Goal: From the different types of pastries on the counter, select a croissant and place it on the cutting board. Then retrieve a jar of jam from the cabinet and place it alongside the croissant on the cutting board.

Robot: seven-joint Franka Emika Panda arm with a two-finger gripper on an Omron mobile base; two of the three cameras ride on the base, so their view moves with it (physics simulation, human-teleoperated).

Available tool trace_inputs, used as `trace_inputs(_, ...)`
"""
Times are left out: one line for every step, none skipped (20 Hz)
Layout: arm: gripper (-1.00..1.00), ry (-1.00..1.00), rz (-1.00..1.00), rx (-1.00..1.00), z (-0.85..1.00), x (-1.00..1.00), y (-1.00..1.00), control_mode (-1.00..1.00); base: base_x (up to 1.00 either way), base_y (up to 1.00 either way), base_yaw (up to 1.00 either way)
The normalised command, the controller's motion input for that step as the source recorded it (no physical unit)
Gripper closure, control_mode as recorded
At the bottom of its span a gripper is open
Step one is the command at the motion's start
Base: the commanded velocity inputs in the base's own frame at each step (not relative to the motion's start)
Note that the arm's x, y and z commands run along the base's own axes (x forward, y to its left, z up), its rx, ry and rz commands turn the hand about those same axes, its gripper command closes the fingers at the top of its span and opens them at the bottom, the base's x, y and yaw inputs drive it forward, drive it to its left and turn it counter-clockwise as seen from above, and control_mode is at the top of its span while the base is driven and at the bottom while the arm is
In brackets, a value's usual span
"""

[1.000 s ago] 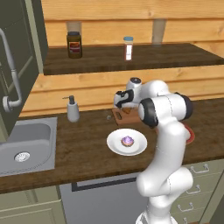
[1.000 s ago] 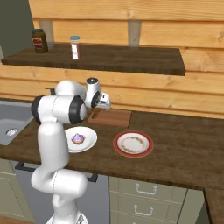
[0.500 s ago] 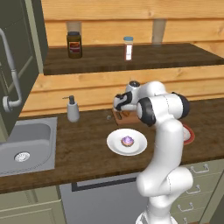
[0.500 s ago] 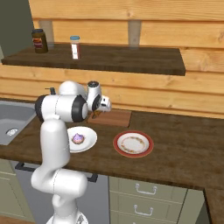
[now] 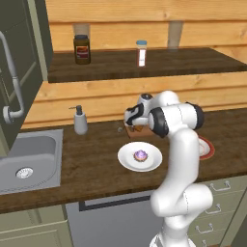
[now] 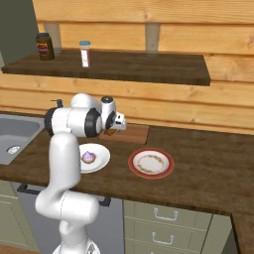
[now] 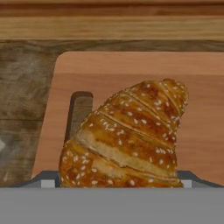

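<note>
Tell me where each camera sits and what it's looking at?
Left base view: behind the arm's left, facing the counter and sink; arm at right.
Right base view: behind its right, facing the red-rimmed plate; arm at left.
Hand view: on the hand, facing the croissant on the cutting board.
Both base views share the cupcake.

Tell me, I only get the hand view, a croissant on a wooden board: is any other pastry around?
Observer: Yes, a purple cupcake sits on a white plate in front of the board.
Operator: Any other plates?
Observer: A red-rimmed plate, just right of the white one.
Operator: And higher up?
Observer: A wooden shelf carries a dark jar and a clear shaker.
</note>
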Motion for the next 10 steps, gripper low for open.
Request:
trace_inputs(1.0, 0.0, 0.0, 0.0, -0.24, 0.15, 0.0, -1.0, 0.0, 0.0, 0.0)
trace_inputs(1.0, 0.0, 0.0, 0.0, -0.23, 0.16, 0.0, -1.0, 0.0, 0.0, 0.0)
trace_inputs(1.0, 0.0, 0.0, 0.0, -0.22, 0.15, 0.0, -1.0, 0.0, 0.0, 0.0)
trace_inputs(1.0, 0.0, 0.0, 0.0, -0.24, 0.11, 0.0, -1.0, 0.0, 0.0, 0.0)
trace_inputs(1.0, 0.0, 0.0, 0.0, -0.21, 0.09, 0.0, -1.0, 0.0, 0.0, 0.0)
trace_inputs(1.0, 0.0, 0.0, 0.0, -0.2, 0.04, 0.0, -1.0, 0.0, 0.0, 0.0)
trace_inputs(1.0, 0.0, 0.0, 0.0, -0.19, 0.05, 0.0, -1.0, 0.0, 0.0, 0.0)
trace_inputs(1.0, 0.0, 0.0, 0.0, -0.2, 0.06, 0.0, -1.0, 0.0, 0.0, 0.0)
trace_inputs(1.0, 0.0, 0.0, 0.0, -0.21, 0.07, 0.0, -1.0, 0.0, 0.0, 0.0)
trace_inputs(1.0, 0.0, 0.0, 0.0, -0.19, 0.04, 0.0, -1.0, 0.0, 0.0, 0.0)
